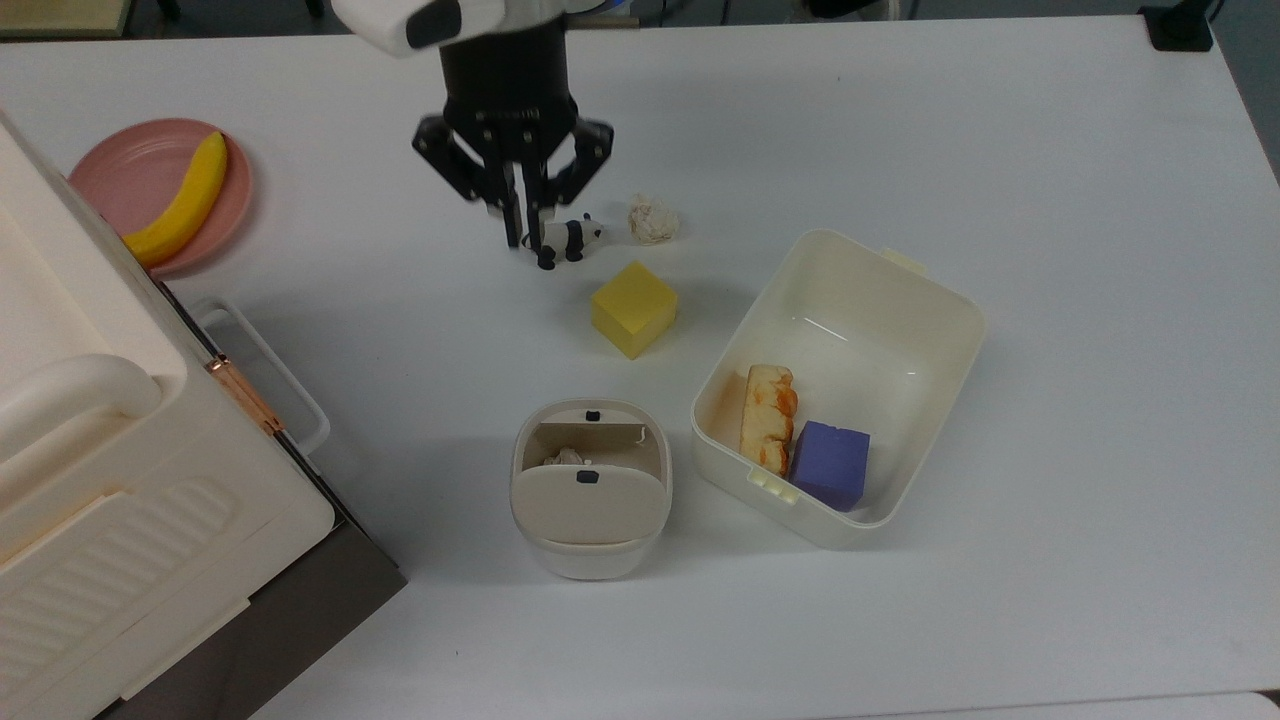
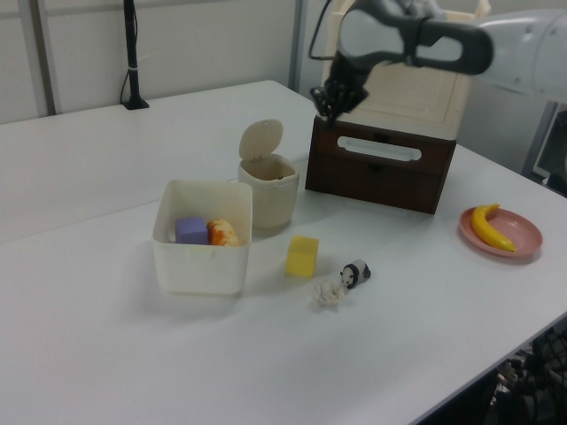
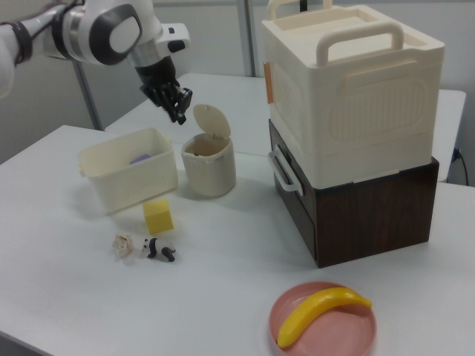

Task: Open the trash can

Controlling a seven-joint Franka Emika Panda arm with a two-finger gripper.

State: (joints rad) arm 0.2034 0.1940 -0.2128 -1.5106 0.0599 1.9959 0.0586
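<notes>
The trash can point(image 1: 590, 545) is a small cream bin standing near the table's front in the top view. Its beige lid point(image 1: 588, 495) with a black button is flipped up, and the inside shows with a pale crumpled scrap in it. The left view has the lid point(image 2: 260, 140) standing upright over the trash can point(image 2: 268, 193), and so does the right view, lid point(image 3: 211, 121) above trash can point(image 3: 209, 169). My gripper point(image 1: 525, 225) is slightly open with nothing in it, raised well clear of the bin. It hangs up and to the left view's right of the lid point(image 2: 328, 108), and to the right view's left of it point(image 3: 178, 111).
A lidless cream tub point(image 1: 930, 290) with a purple block and a bread piece stands beside the bin. A yellow cube point(image 1: 633, 307), a panda toy point(image 1: 572, 238) and a paper wad point(image 1: 653, 218) lie behind. A banana on a pink plate point(image 1: 120, 170) and a big white appliance point(image 1: 80, 420) fill the top view's left.
</notes>
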